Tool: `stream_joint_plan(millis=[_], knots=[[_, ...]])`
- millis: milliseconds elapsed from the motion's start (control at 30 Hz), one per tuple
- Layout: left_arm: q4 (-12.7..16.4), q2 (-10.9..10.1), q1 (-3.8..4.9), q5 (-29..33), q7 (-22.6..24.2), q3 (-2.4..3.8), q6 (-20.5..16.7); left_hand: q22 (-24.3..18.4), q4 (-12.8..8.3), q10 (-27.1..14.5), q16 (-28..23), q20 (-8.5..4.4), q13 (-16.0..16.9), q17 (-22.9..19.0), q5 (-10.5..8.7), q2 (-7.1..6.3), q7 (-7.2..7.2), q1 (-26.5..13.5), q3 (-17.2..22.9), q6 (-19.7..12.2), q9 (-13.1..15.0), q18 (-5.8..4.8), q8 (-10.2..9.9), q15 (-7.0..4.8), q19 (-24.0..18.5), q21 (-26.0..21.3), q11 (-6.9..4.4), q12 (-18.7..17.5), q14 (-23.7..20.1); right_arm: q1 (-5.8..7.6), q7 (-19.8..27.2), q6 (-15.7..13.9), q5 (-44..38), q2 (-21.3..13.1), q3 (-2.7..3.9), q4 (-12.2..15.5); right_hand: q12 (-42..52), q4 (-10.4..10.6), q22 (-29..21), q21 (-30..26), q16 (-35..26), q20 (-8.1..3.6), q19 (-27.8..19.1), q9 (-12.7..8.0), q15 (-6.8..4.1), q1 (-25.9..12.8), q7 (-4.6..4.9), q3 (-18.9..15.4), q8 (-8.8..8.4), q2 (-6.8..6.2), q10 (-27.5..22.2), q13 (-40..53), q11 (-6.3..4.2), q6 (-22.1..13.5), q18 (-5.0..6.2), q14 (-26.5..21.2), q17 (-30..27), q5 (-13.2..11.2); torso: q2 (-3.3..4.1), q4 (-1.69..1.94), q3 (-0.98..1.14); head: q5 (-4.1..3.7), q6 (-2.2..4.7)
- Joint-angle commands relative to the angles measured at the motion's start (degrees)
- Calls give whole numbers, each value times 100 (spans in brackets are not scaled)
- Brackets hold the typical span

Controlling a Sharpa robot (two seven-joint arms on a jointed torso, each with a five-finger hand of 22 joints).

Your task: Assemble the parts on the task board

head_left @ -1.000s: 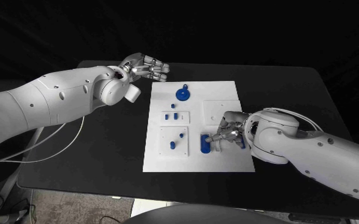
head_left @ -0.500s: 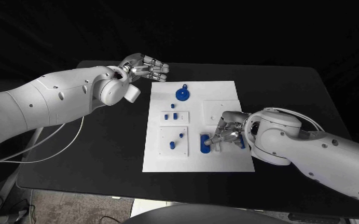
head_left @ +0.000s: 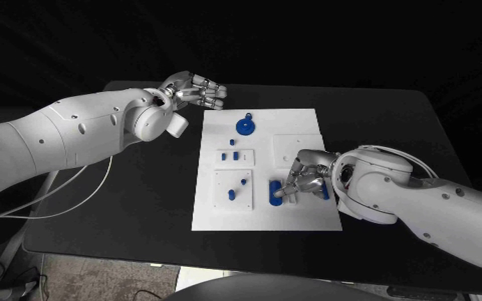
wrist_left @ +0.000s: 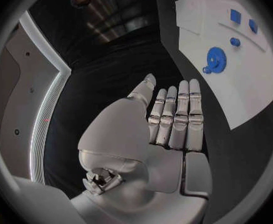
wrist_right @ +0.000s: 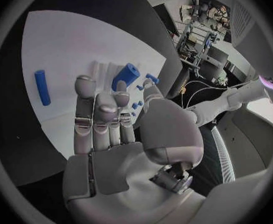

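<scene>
Risk, as a judgement: the right hand [head_left: 306,178] crowds the blue parts at the lower right of the task board [head_left: 301,120]. A small sideways drift of its fingers could knock over or roll the oblong blue part [head_left: 275,193] just left of them, though it sits in a white holder. A loose part nudged off its seat would need re-finding.

Near, lower right of the head view: the right hand is over the board's lower right portion, fingers curled downward near the oblong part. The right wrist view shows its fingers [wrist_right: 105,109] lying side by side, with a blue cylinder [wrist_right: 125,76] just past the fingertips; whether it is pinched or merely beside them I cannot tell.

Middle: small blue pegs [head_left: 232,155] stand in a square block; another peg piece [head_left: 237,188] sits above it.

Far, upper centre: blue gear [head_left: 245,127] on the board. Upper left: left hand [head_left: 196,90] off the board, above the black table [head_left: 382,113], fingers together and bent, holding nothing.
</scene>
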Motion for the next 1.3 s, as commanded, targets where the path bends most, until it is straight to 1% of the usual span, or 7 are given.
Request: stream_joint_plan(millis=[33,100,133,267,300,533,1300], knots=[[13,1,0,15,22,1,103,-5,37,-18,12,1,-3,3,20,3,-20,-37,9,-14,0,0,4,-2,28,6,9,24,-33,-12,113,198,58,-1,4,-17,13,-126,10,-1,-8,-38,237,350,-48,112,-63,78,26,32,-10,7,-55,9,-93,-3,8,-64,1,2,0,-3,-3],[12,4,0,15,21,1,105,-5,37,-18,12,1,-3,3,20,3,-20,-37,9,-14,0,0,4,-2,28,6,9,24,-33,-15,61,214,-3,9,5,-36,19,-235,20,12,0,-47,241,561,-58,249,-90,257,30,59,-3,13,-66,31,-99,0,18,-471,1,3,0,-9,-6],[12,5,0,15,20,1,106,-5,37,-18,12,1,-3,3,20,3,-20,-37,9,-14,0,0,4,-2,28,6,9,24,-33,-16,36,217,-27,15,5,-45,20,-253,30,26,6,-49,245,695,-63,240,-93,446,17,-44,2,14,-75,41,-107,1,25,-524,1,4,1,-15,-7],[12,8,0,15,18,0,113,-5,37,-18,12,1,-3,3,20,3,-20,-37,9,-14,0,0,4,-2,28,6,9,24,-33,-18,-32,239,-98,56,4,-78,44,-328,55,68,20,-60,249,1052,-67,268,-148,609,38,-62,23,38,-103,123,-125,2,44,-536,1,7,2,-16,-14],[12,7,0,15,17,0,114,-12,44,-17,12,1,-3,3,18,-1,-20,-42,8,-16,0,-1,3,-1,28,8,8,24,-34,-18,-46,245,-120,71,4,-87,138,-343,56,44,-16,-75,248,1391,-83,231,-174,658,17,-70,66,121,-126,131,-135,0,16,-536,2,6,1,-16,-16],[12,6,0,15,14,-2,120,-12,44,-17,12,1,-3,3,18,-1,-20,-42,8,-16,0,-1,3,-1,28,8,8,24,-34,-35,-109,303,-288,152,2,-146,207,-394,58,42,-25,-98,252,1878,-106,272,-230,797,15,-80,109,225,-156,212,-160,4,2,-530,0,5,-1,-12,-31],[10,0,0,15,6,-4,139,-17,52,-17,13,2,-3,3,19,3,-21,-46,9,-13,0,-2,3,0,27,8,8,24,-35,-110,-283,-90,-592,274,0,-299,307,-182,68,131,-24,-136,265,2167,-139,121,-274,1331,8,-118,208,405,-192,254,-178,1,-18,-548,1,1,1,-15,-37]])
